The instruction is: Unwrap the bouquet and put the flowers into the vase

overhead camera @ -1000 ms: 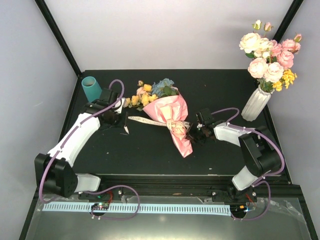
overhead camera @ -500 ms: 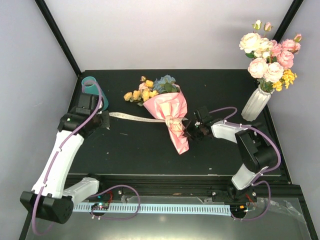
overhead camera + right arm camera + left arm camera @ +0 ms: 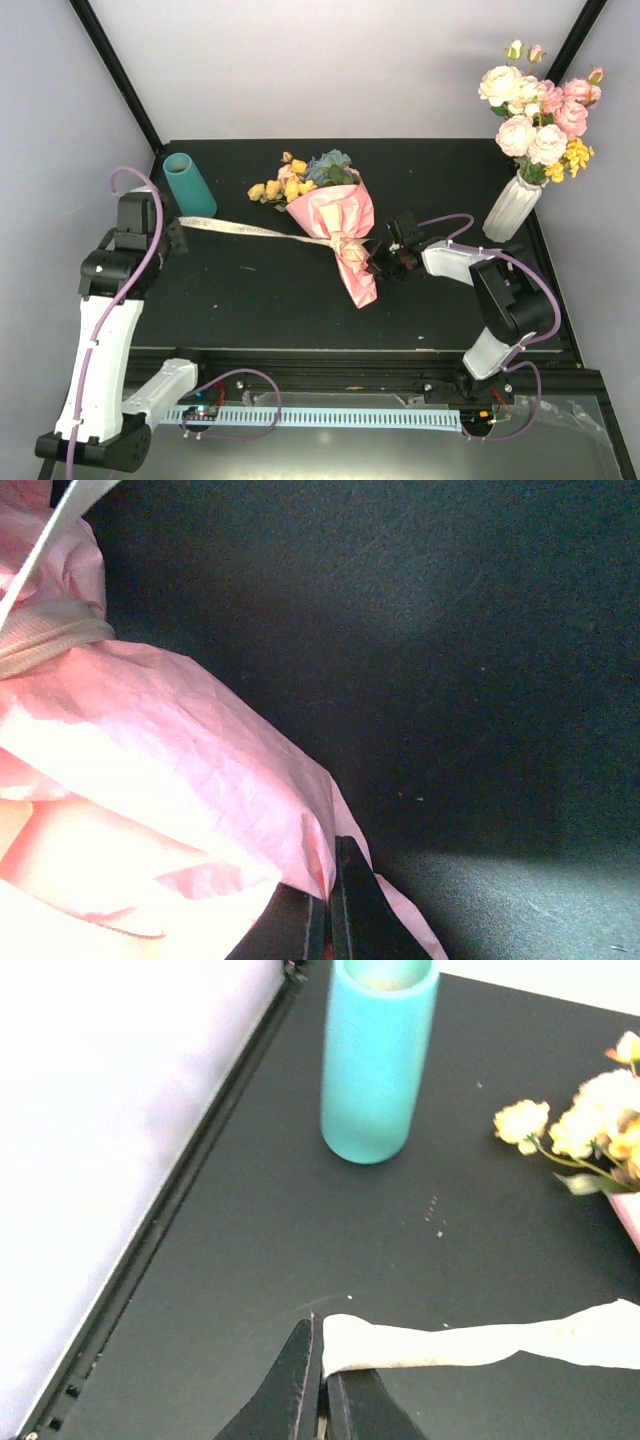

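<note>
We judge the task to be in its first part, the untying. The bouquet (image 3: 345,235) lies on its side near the middle of the table (image 3: 270,300), with its flowers (image 3: 300,180) pointing to the far side and the pink paper (image 3: 150,770) still wrapped around the stems.

The left gripper (image 3: 320,1355) is far to the left of the bouquet, and its jaws are pressed together on the free end of the ribbon (image 3: 480,1340). From there the ribbon runs as one long, almost straight strip back to the waist of the bouquet. In the right wrist view a beige band is still around the paper, so we think the tie is loosened but not yet off.

The right gripper (image 3: 330,880) is just at the right of the bouquet, near its lower end. Its jaws are closed on a fold of the pink paper, which seems to hold the bunch in place.

The vase (image 3: 188,185) stands upright well to the left of the bouquet, close to the left gripper, and no stem is in it. What is left: to free the ribbon fully, open the paper, and carry the flowers to the vase.
</note>
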Motion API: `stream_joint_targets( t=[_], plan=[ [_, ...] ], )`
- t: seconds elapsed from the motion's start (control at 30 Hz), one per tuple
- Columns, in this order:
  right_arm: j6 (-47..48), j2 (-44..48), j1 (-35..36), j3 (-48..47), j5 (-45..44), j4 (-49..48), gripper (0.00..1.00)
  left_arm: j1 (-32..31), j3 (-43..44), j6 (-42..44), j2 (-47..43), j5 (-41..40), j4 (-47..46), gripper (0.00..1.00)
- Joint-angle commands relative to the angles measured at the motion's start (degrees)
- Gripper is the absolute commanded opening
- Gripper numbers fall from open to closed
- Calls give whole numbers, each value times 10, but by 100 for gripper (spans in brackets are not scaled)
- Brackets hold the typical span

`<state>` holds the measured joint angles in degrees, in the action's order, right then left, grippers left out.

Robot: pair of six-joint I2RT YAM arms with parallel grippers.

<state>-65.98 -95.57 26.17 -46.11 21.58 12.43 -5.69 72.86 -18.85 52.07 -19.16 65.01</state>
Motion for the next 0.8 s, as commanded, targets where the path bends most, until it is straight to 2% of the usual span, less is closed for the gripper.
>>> stream_joint_targets(
  t=[0.0, 0.17, 0.2, 0.3, 0.43, 0.47, 0.57, 0.63, 0.77],
  plan=[
    [-6, 8, 1, 5, -8, 7, 2, 11, 32, -23, -22, -76, 34, 4],
    [2, 4, 1, -1, -8, 18, 2, 17, 32, -37, -51, -115, 34, 5],
    [3, 3, 1, -1, -7, 18, 2, 18, 30, -34, -60, -120, 27, 8],
    [9, -4, 1, -10, 0, 24, 2, 19, 13, -26, -81, -115, 6, 32],
    [18, -7, 1, -18, 3, 26, 4, 19, -5, -52, -98, -89, -8, 91],
    [20, -9, 1, -18, 10, 17, 7, 18, -8, -62, -102, -88, -7, 96],
    [32, -12, 1, -24, 41, -5, 16, 19, -27, -84, -120, -91, -20, 99],
    [43, -10, 1, -33, 48, -1, 26, 18, -48, -83, -132, -83, -39, 99],
    [82, 1, 1, -52, 58, 27, 41, 18, -90, -52, -145, 16, -88, 99]
  ],
)
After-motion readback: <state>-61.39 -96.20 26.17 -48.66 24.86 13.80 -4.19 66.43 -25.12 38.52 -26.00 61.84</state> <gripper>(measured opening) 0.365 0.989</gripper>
